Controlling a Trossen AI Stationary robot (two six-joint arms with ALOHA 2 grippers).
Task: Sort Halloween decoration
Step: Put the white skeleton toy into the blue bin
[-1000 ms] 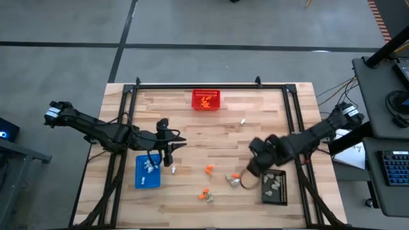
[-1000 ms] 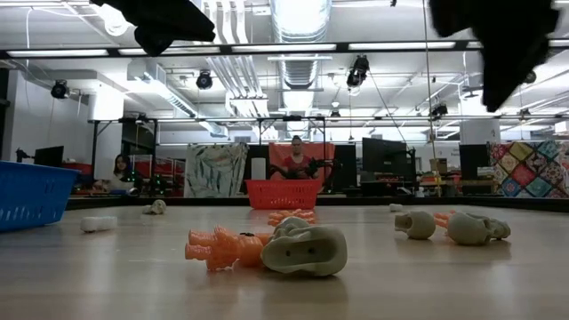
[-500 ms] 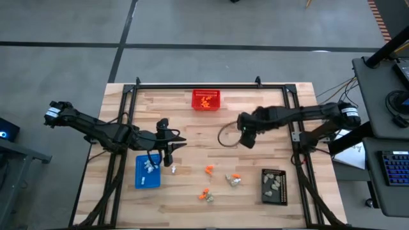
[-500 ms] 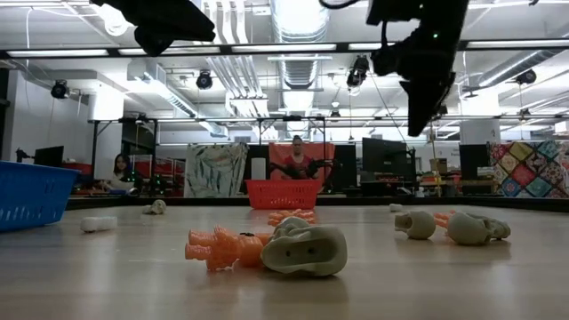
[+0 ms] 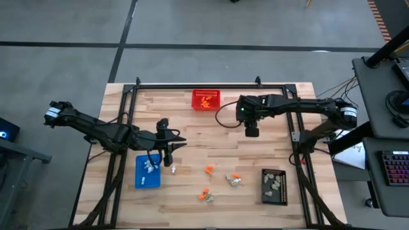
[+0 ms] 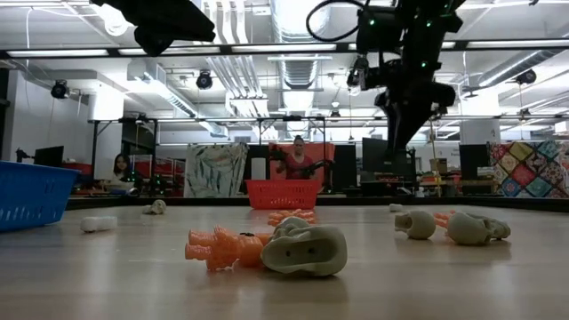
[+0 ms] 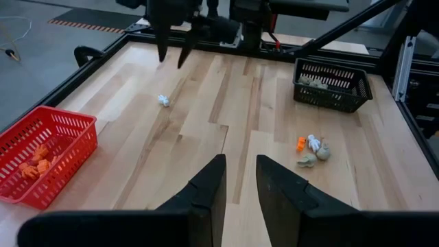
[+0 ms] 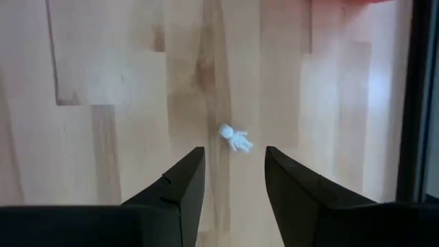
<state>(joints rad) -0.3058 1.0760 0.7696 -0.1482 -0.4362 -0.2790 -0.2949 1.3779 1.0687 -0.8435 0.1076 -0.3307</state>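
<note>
The Halloween decoration lies scattered on the table: a white trinket far right of centre, and orange and grey-beige ones near the front. My right gripper hangs open above the white trinket, pointing steeply down, with the trinket showing just beyond the gap between its fingertips and untouched. My left gripper waits open and empty beside the blue tray. In the low view an orange doll and a grey piece lie close by.
A red mesh basket with orange trinkets stands at the far edge. The blue tray holds white ones; a black tray at the near right holds grey-beige ones. A black frame rims the table. People sit in the room behind.
My right gripper has swung from beside the black tray at the near right toward the far edge and to the left, rolling its wrist on the way. It now hangs over the white trinket near the red basket. The trinkets have not moved.
</note>
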